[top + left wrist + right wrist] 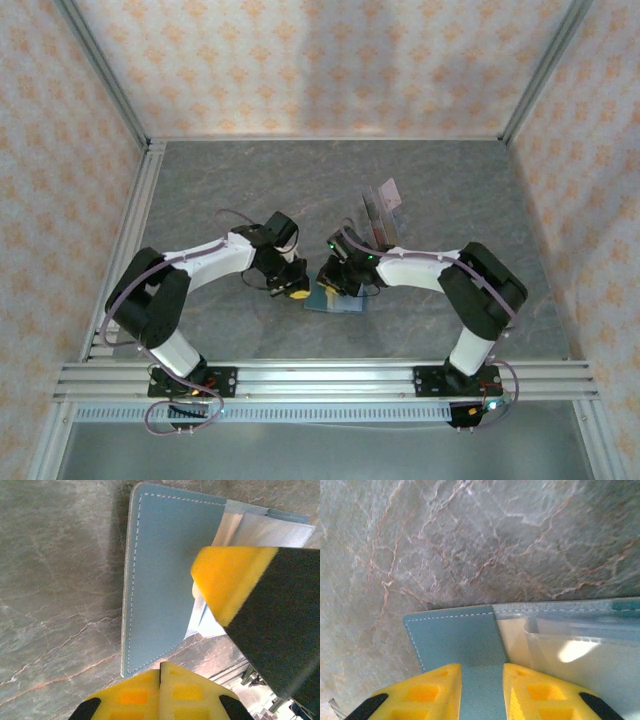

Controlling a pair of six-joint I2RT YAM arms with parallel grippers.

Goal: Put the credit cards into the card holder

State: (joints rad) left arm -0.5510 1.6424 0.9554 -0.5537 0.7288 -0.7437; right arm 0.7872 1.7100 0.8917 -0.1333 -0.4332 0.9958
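The teal card holder (pixel 335 300) lies open on the table between the two grippers. In the left wrist view the card holder (pixel 165 575) has white stitching and pale pockets on its right side. My left gripper (pixel 161 669) is shut and empty, its tips just at the holder's near corner. My right gripper (pixel 481 677) hovers low over the card holder (pixel 455 635) with its fingers apart, and a teal strip shows between them. One right finger (pixel 230 577) sits over the pockets. The credit cards (pixel 391 192) stand in a clear stand behind the right gripper.
The clear slotted stand (pixel 375 225) is just behind the right wrist. Glossy transparent pockets (pixel 575 645) cover the holder's right half. Metal rails run along the table's left side (pixel 140 210) and its near edge (pixel 320 378), and patterned walls close in the back and sides.
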